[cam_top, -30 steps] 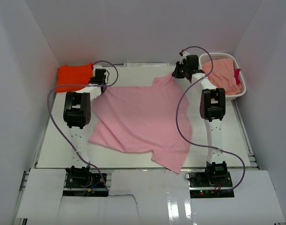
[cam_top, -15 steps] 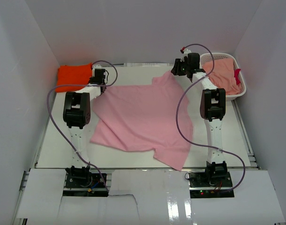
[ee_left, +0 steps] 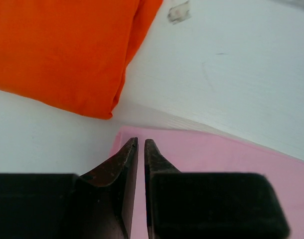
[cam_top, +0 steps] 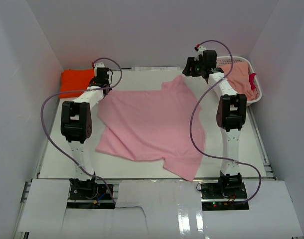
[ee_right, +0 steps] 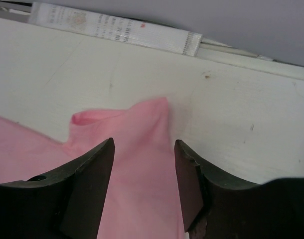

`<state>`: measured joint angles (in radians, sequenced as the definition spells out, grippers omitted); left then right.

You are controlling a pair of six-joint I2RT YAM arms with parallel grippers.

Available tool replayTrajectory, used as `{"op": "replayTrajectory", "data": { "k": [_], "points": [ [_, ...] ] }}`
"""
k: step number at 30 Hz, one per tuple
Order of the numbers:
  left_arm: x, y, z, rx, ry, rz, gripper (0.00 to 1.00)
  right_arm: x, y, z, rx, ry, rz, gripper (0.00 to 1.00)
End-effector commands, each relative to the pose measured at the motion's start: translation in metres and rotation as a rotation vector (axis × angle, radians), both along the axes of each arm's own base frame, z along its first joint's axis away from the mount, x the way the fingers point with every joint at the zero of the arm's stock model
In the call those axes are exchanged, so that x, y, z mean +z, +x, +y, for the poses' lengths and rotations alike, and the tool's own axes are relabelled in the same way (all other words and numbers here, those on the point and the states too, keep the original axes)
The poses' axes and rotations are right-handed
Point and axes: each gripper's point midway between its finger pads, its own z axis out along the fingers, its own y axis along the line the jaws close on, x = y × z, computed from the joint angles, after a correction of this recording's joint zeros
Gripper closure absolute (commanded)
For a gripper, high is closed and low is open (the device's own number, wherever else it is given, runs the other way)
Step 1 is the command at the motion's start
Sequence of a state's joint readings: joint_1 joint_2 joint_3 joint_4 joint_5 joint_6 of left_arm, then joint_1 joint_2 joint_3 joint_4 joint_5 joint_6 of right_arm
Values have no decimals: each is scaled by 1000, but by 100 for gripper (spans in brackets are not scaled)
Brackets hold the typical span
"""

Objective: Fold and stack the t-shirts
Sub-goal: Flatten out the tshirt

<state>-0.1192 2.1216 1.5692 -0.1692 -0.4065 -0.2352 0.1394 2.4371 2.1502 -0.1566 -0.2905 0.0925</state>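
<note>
**Spreading done, folding not yet begun on the pink shirt**

Lying opened out across the middle of the table, the pink t-shirt is mostly flat but skewed. Its near right corner reaches the table's near edge, and its near hem is a little rumpled. The orange t-shirt sits folded in the far left corner, just beside the pink cloth's far left corner but apart from it. A 3rd, salmon-coloured garment rests in the white basket at the far right.

Both arms are at the shirt's far edge. The left gripper hangs over the far left corner with its jaws only slightly parted and no cloth between them. The right gripper stands clearly released above the far right tip, which lies on the table below its fingers. Neither holds anything.

My reading is that the lay-out step is finished and the 1st fold comes next. That calls for both grippers to descend, pinch the cloth at matching points and carry it over together. The skew and the overhanging near corner may need squaring first, or the fold will come out crooked.
</note>
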Motion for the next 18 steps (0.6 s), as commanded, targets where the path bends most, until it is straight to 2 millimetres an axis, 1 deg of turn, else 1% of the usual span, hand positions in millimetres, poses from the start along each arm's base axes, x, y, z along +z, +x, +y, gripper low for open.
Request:
{"op": "replayTrajectory", "data": {
  "k": [1, 2, 3, 4, 5, 6, 7, 8, 9, 10, 11, 12, 13, 14, 15, 16, 17, 18],
  "points": [
    [99, -21, -38, -69, -116, -124, 77, 98, -48, 11, 15, 48, -33, 41],
    [113, -32, -46, -86, -135, -131, 77, 97, -72, 11, 10, 44, 8, 36],
    [107, -48, -51, -80, -158, -81, 77, 93, -89, 22, 28, 43, 45, 34],
    [95, -64, -60, -95, -176, -32, 77, 89, -104, 27, 36, 30, 76, 32],
    [106, -79, -65, -111, -211, -37, 76, 94, -125, 25, 18, -8, 100, 28],
    [100, -94, -76, -153, -271, -2, 74, 70, -148, 37, 45, -70, 157, 27],
    [74, -118, -81, -165, -313, 67, 70, 63, -162, 38, 38, -109, 183, 26],
    [71, -133, -86, -190, -341, 85, 67, 66, -178, 34, 13, -154, 187, 25],
    [83, -149, -88, -215, -365, 64, 63, 45, -200, 40, 41, -189, 238, 24],
    [79, -164, -87, -217, -373, 79, 61, 42, -211, 39, 47, -198, 253, 19],
    [60, -185, -83, -211, -374, 127, 57, 52, -223, 38, 51, -189, 238, 17],
    [75, -199, -81, -217, -379, 93, 44, 34, -238, 36, 49, -192, 276, 7],
    [75, -208, -78, -212, -376, 91, 38, 34, -244, 34, 47, -187, 274, 3],
    [69, -220, -74, -209, -361, 108, 31, 42, -250, 35, 53, -168, 254, 10],
    [78, -228, -70, -211, -351, 88, 24, 40, -253, 36, 58, -161, 254, 10],
    [78, -233, -66, -205, -339, 90, 18, 33, -260, 38, 70, -160, 270, 10],
    [77, -237, -61, -195, -319, 95, 14, 33, -262, 38, 73, -164, 269, 10],
    [74, -243, -59, -194, -311, 123, 13, 31, -264, 40, 76, -171, 272, 10]
  ]
}}
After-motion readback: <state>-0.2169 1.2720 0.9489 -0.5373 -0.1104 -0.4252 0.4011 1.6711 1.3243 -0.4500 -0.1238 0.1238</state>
